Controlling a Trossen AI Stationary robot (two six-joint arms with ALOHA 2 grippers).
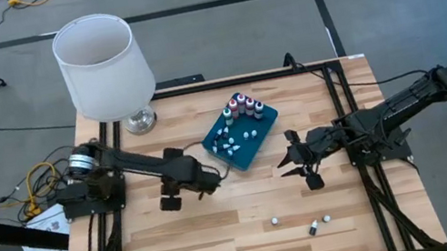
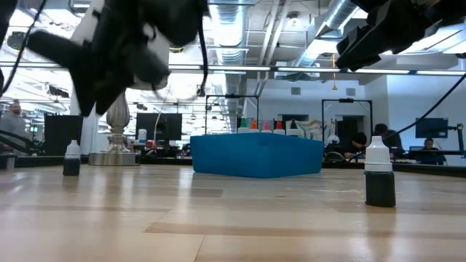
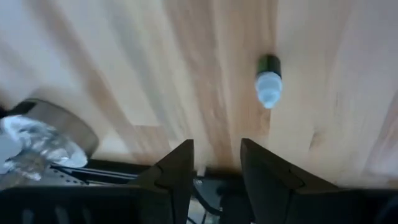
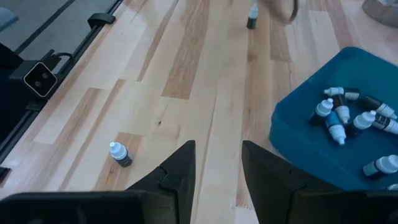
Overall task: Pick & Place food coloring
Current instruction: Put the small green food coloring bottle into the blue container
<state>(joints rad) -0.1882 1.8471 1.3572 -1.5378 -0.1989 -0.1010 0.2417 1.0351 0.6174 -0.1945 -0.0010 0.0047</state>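
No text, label, brand, number or sign is showing legibly anywhere. The bottles (image 4: 342,116) lying in the tray (image 4: 297,138) are carrying no lettering that can be made out, and neither are the upright bottle (image 2: 379,174) on the table (image 1: 223,227) or the lamp shade (image 1: 102,66). Screens in the far room are glowing, but nothing on them is reading clearly.

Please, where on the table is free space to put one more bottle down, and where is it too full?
Free: the wood along the front edge left of the loose bottles, and the back right corner beyond the teal tray. Crowded: the tray itself, the strip between the left pincer and right pincer, and the corner by the lamp.
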